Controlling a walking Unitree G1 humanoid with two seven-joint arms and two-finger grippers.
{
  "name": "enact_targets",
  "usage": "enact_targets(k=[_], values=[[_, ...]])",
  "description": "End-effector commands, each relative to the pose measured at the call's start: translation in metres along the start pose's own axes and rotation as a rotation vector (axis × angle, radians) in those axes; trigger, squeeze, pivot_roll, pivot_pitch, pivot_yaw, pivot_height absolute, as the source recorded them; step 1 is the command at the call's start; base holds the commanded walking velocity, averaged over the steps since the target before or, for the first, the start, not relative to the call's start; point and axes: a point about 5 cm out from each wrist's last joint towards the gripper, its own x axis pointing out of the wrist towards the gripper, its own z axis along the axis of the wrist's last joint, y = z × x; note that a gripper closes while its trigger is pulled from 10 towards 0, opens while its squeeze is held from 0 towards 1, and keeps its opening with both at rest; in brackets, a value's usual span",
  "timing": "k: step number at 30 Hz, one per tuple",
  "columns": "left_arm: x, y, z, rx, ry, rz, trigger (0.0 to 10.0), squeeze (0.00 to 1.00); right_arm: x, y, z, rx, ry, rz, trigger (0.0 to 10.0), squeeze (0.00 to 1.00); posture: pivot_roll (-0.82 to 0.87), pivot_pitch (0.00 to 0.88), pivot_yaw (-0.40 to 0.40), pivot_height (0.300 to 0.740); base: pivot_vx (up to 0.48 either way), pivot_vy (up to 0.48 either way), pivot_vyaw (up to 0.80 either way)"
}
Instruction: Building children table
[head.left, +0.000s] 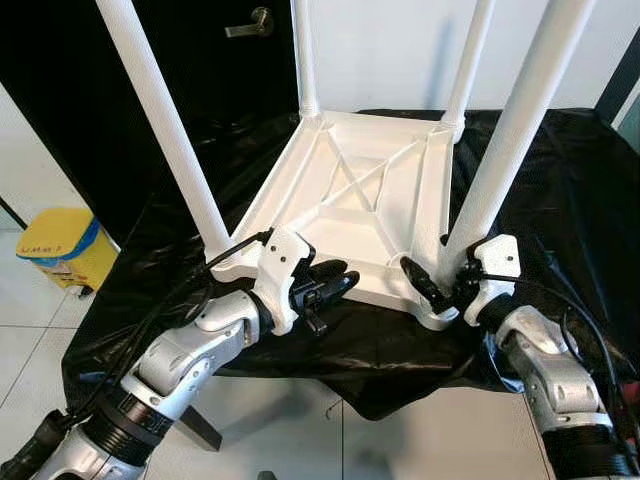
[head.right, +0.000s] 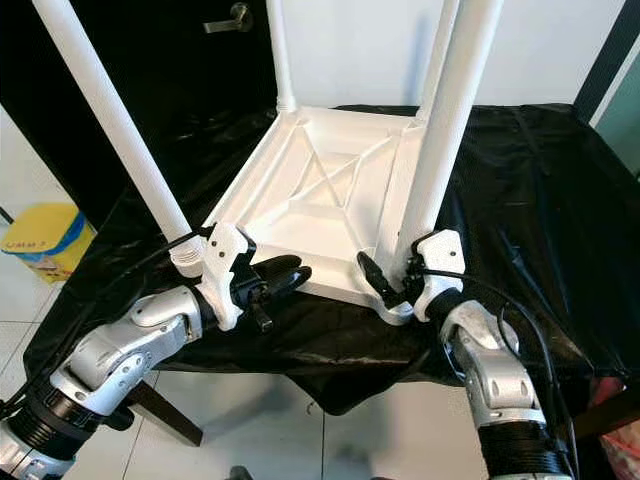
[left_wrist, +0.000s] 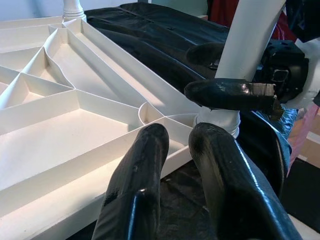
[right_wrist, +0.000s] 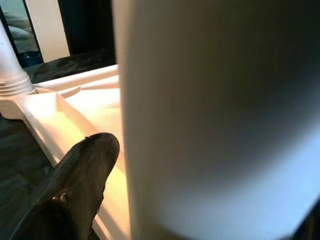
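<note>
Table (head.left: 350, 190), upside down on your black-draped desk (head.left: 570, 200) mid-frame: your right hand (head.left: 438, 290) is open around its near-right leg (head.left: 500, 160), your left hand (head.left: 330, 285) rests open by its near edge.

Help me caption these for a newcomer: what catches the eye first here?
An upside-down white children's table lies on a black-covered surface, its four legs pointing up. The right gripper is open around the base of the near right leg, while the left gripper rests at the tabletop's near edge, holding nothing. A yellow bin sits on the floor at far left.
</note>
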Motion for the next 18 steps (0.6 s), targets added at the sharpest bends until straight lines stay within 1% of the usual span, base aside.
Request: enact_targets(k=[1,3,4,5,6,10,13,15,16,17,18], values=[[-0.003,-0.01,0.002,0.021,0.004,-0.266,10.0,0.0,0.003,-0.002,-0.003,-0.011,0.023,0.058,8.9,0.0,-0.07,0.0,0.048,0.74,0.0,0.0,0.0],[-0.003,-0.01,0.002,0.021,0.004,-0.266,10.0,0.0,0.003,-0.002,-0.003,-0.011,0.023,0.058,8.9,0.0,-0.07,0.0,0.048,0.74,0.0,0.0,0.0],[-0.003,-0.009,0.003,0.023,0.005,-0.266,10.0,0.0,0.004,-0.003,-0.005,-0.012,0.035,0.08,2.7,0.0,-0.07,0.0,0.049,0.74,0.0,0.0,0.0],[-0.003,-0.009,0.003,0.023,0.005,-0.266,10.0,0.0,0.004,-0.003,-0.005,-0.012,0.035,0.08,2.7,0.0,-0.07,0.0,0.049,0.74,0.0,0.0,0.0],[-0.004,-0.008,0.003,0.025,0.006,-0.265,10.0,0.0,0.005,-0.002,-0.007,-0.011,0.048,0.1,0.0,0.0,-0.06,0.0,0.049,0.74,0.0,0.0,0.0],[-0.004,-0.007,0.004,0.031,0.008,-0.261,10.0,0.0,0.003,0.0,-0.014,-0.003,0.072,0.141,0.0,0.0,-0.06,0.0,0.05,0.74,0.0,0.0,0.0],[-0.004,-0.007,0.004,0.031,0.008,-0.261,10.0,0.0,0.003,0.0,-0.014,-0.003,0.072,0.141,0.0,0.0,-0.06,0.0,0.05,0.74,0.0,0.0,0.0],[-0.006,-0.006,0.004,0.032,0.008,-0.258,10.0,0.0,-0.001,0.002,-0.022,0.012,0.093,0.154,0.0,0.0,-0.05,0.0,0.052,0.74,0.0,0.0,0.0],[-0.006,-0.006,0.003,0.031,0.009,-0.258,10.0,0.0,-0.002,0.002,-0.026,0.018,0.101,0.148,2.7,0.0,-0.05,0.0,0.054,0.74,0.0,0.0,0.0],[-0.006,-0.006,0.003,0.03,0.009,-0.258,10.0,0.0,-0.002,0.003,-0.028,0.026,0.103,0.137,10.0,0.0,-0.06,0.0,0.054,0.74,0.0,0.0,0.0],[-0.006,-0.006,0.003,0.03,0.009,-0.258,10.0,0.0,-0.002,0.004,-0.029,0.039,0.102,0.122,10.0,0.0,-0.06,0.0,0.055,0.74,0.0,0.0,0.0]])
